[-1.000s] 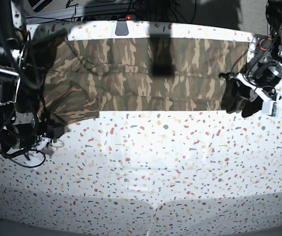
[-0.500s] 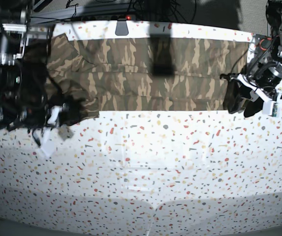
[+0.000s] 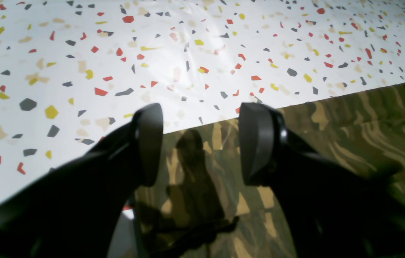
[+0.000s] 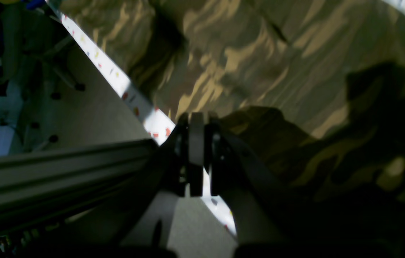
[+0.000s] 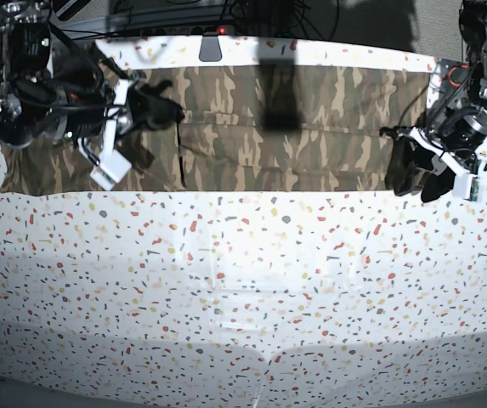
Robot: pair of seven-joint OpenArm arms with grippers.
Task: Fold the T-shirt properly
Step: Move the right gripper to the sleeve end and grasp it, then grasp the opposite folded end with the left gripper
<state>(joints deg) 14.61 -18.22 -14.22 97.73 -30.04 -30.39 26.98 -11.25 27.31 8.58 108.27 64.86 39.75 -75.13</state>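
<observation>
Camouflage cloth of the T-shirt (image 5: 251,127) is lying as a long band across the far side of your speckled table (image 5: 243,289). Your left gripper (image 3: 202,143) is hovering spread over its edge; your right gripper (image 4: 197,157) is moving pressed closed, gripping the cloth.

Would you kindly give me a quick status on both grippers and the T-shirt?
Left gripper open over the T-shirt edge. Right gripper shut, holding the cloth. T-shirt spread long across the table's far side. Nothing in the way.
</observation>
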